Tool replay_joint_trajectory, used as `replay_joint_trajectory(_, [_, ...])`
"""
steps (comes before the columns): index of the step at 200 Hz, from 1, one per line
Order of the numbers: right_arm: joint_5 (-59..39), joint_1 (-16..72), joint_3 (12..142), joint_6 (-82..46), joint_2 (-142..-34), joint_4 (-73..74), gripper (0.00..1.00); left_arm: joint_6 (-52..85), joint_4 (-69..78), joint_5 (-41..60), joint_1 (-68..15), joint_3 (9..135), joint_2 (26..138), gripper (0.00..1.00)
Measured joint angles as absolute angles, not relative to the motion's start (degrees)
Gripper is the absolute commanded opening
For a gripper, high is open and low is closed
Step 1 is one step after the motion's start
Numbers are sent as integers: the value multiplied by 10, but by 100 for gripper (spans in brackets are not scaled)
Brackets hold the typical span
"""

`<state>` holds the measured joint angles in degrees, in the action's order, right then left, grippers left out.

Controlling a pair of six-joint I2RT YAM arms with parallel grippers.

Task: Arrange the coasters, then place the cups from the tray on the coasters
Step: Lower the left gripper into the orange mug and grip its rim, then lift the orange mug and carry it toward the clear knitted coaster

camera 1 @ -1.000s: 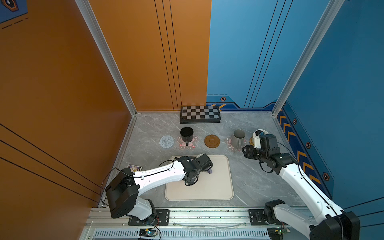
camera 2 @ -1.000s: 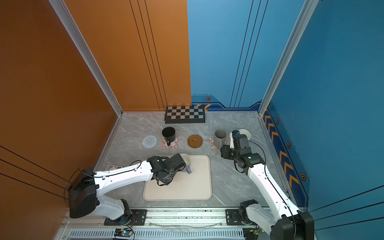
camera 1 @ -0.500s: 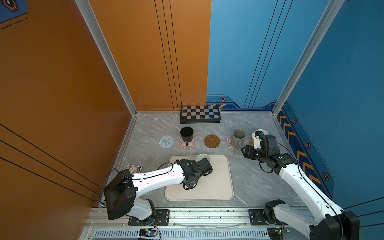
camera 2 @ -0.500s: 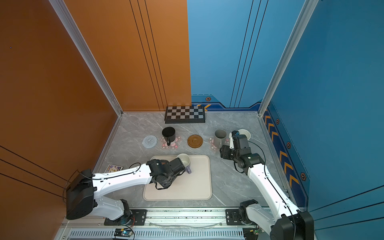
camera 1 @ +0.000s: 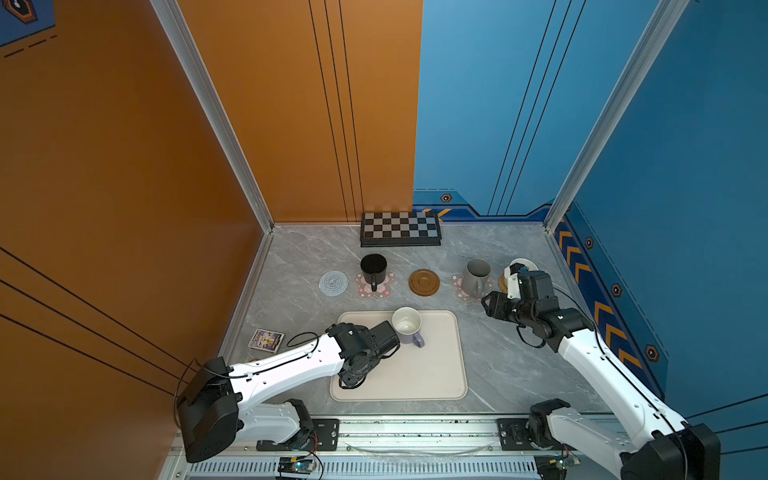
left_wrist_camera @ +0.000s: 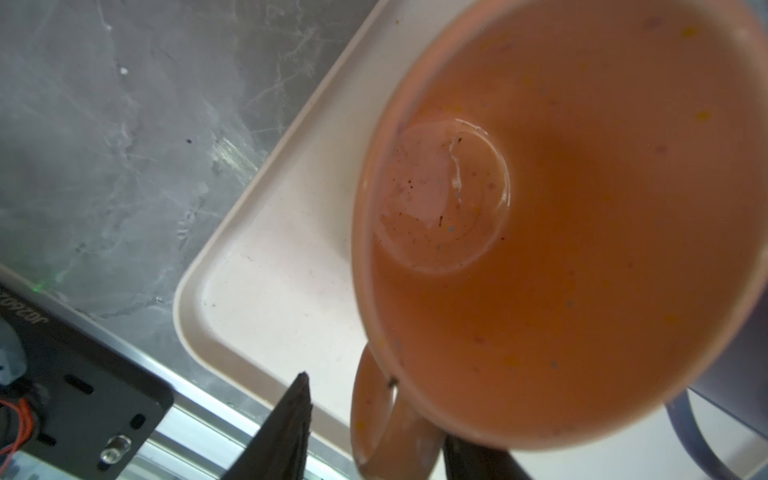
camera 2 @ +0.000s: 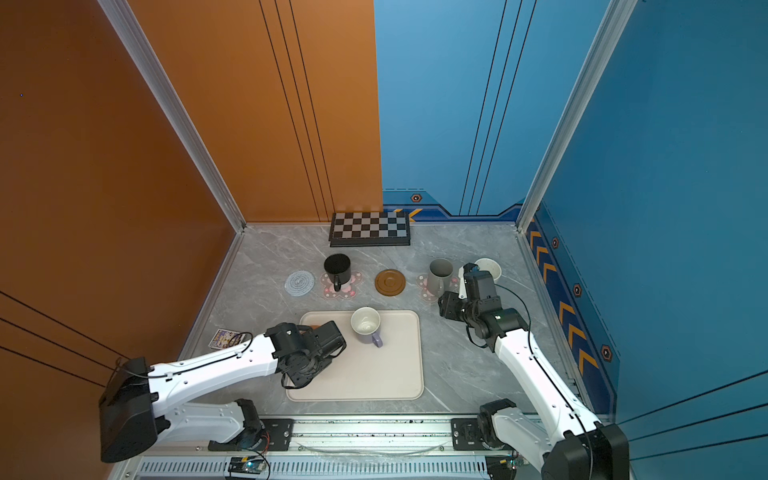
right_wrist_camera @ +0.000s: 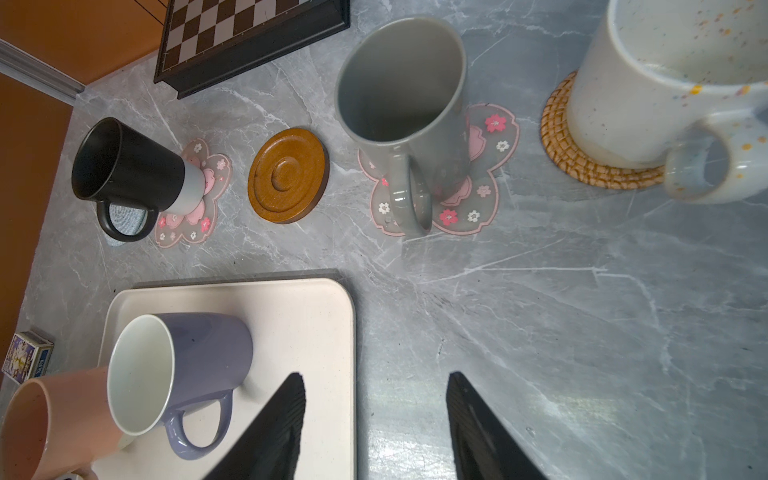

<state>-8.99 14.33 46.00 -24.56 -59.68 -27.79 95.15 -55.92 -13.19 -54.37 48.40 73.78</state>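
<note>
Clock reference: the table (camera 1: 511, 374) as seen in both top views, with 12 o'clock at the checkerboard (camera 1: 400, 228) against the far wall.

Tray (camera 1: 436, 374): lies flat toward 6 o'clock and carries two mugs.
- The lavender mug (camera 1: 406, 328) stands upright at the tray's 12 o'clock edge, handle toward 5 o'clock.
- The orange-peach mug (left_wrist_camera: 561, 249) stands upright at the tray's 10 o'clock corner, just beside the lavender mug. Contact between them cannot be told. In both top views the left arm hides nearly all of it.

Left gripper (left_wrist_camera: 378, 407): over the orange-peach mug, jaws partly open astride its handle. Bare tray shows between one finger (left_wrist_camera: 291, 428) and the handle. The other finger is partly hidden beneath the mug body, and whether it touches the handle cannot be told.

Right gripper (right_wrist_camera: 374, 374): between 2 and 3 o'clock, above bare table, jaws moderately apart with nothing between them.

Coaster row, from 10 to 2 o'clock:
- Blue-grey coaster (camera 1: 333, 283), bare.
- Pink flower coaster (camera 1: 384, 289), carrying the black mug (camera 1: 373, 268), handle toward 6 o'clock.
- Brown wooden coaster (camera 1: 424, 282), bare.
- Second pink flower coaster (camera 1: 459, 286), carrying the grey mug (camera 1: 476, 274), handle toward 6 o'clock.
- Rattan coaster (right_wrist_camera: 557, 137), carrying the white speckled mug (right_wrist_camera: 648, 83).

Small printed box (camera 1: 266, 340): between 8 and 9 o'clock, apart from the tray.
</note>
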Motion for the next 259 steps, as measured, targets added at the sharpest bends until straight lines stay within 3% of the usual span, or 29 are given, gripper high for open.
replay_joint_trajectory(40, [-88,151,460,-252,-597,-278,57,844,-566,-132,-525,529,821,38])
replay_joint_trajectory(101, [-85,156,460,-254,-598,-278,57,712,-560,-144,-525,575,877,0])
replay_joint_trajectory(184, [-74,160,460,-254,-616,-279,57,622,-562,-150,-525,576,868,0])
replay_joint_trajectory(259, [-68,175,484,-253,-643,-283,56,537,-569,-143,-467,576,724,0])
